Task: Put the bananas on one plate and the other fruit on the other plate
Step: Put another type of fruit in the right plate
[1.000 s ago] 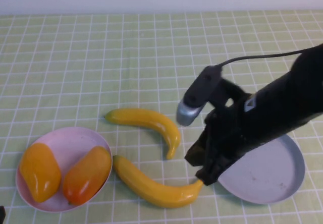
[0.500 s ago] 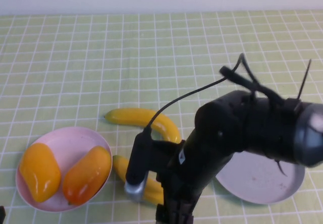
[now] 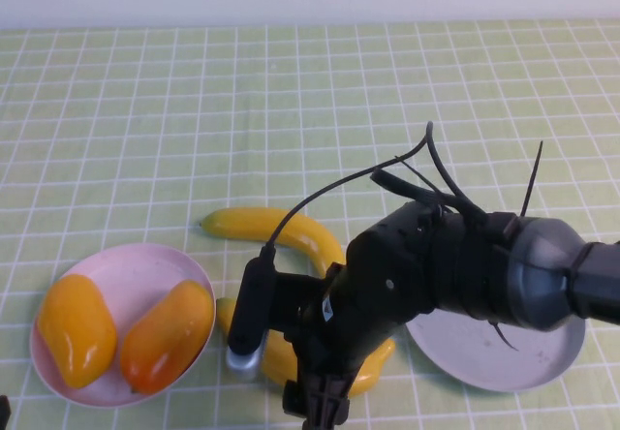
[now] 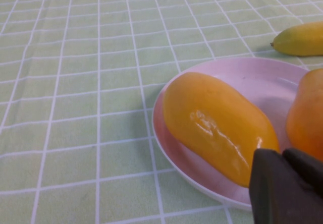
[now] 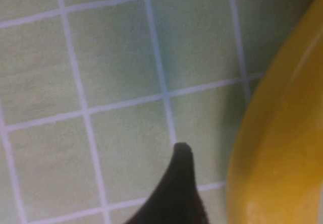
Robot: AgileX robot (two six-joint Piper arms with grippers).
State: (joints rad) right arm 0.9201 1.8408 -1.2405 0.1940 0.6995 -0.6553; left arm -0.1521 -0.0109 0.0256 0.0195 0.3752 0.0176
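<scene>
Right gripper (image 3: 315,406): low at the desk's near edge, beside the near banana (image 3: 281,357); open. Should straddle its middle squarely before lifting toward grey plate (image 3: 504,348). Left gripper (image 4: 287,186): parked near-left corner by pink plate (image 3: 126,265), closed

A table covered by a green checked cloth (image 3: 145,91) carries a pale pink plate (image 3: 136,270), a grey-blue plate (image 3: 504,357) and two long yellow bananas (image 3: 281,229).
</scene>
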